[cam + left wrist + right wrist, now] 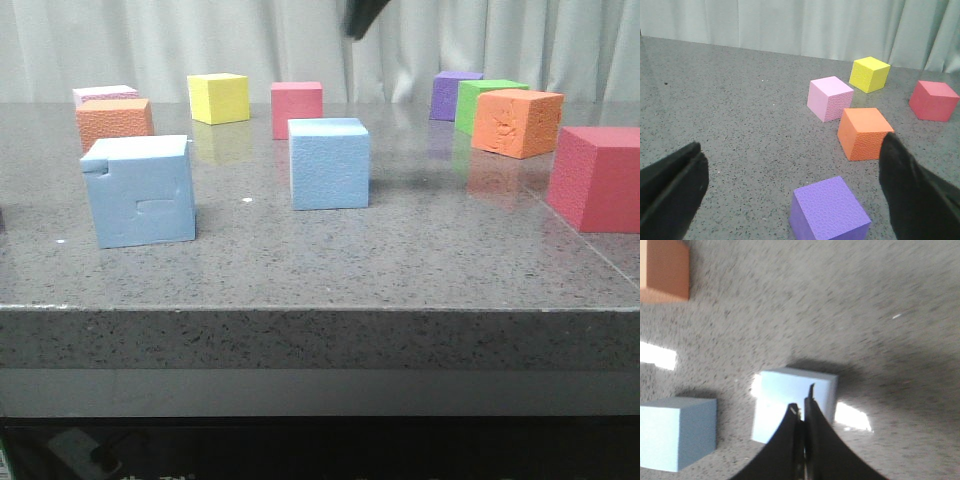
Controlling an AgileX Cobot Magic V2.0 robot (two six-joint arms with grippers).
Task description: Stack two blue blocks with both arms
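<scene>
- Light-blue foam is the material of the two task cubes; both are sitting on the speckled grey stone table (300,260), apart from each other and not stacked.
- The notched blue block (140,190) is standing near the front edge on the left, showing a cut corner and a small rectangular dent on its front face.
- The plain blue block (329,162) is resting a little further back and to the right, near the middle of the table.
- The right gripper (802,412) is hanging above the table with its two black fingers pressed together, holding nothing; in its wrist view a blue block is lying directly under the tips and the other one is lying beside it.
- In the front view only a dark piece of an arm (362,15) is showing at the top edge.
- The left gripper (790,185) is keeping its fingers wide apart, empty, over a purple cube (829,210).
- Beyond the purple cube, an orange cube (863,133), a pink cube (829,98), a yellow cube (869,74) and a red cube (934,100) are standing.
- On the right side of the table a green cube (482,100), a second orange cube (517,122) and a big red cube (598,178) are sitting.
- A pale curtain (150,45) is hanging behind the table.
</scene>
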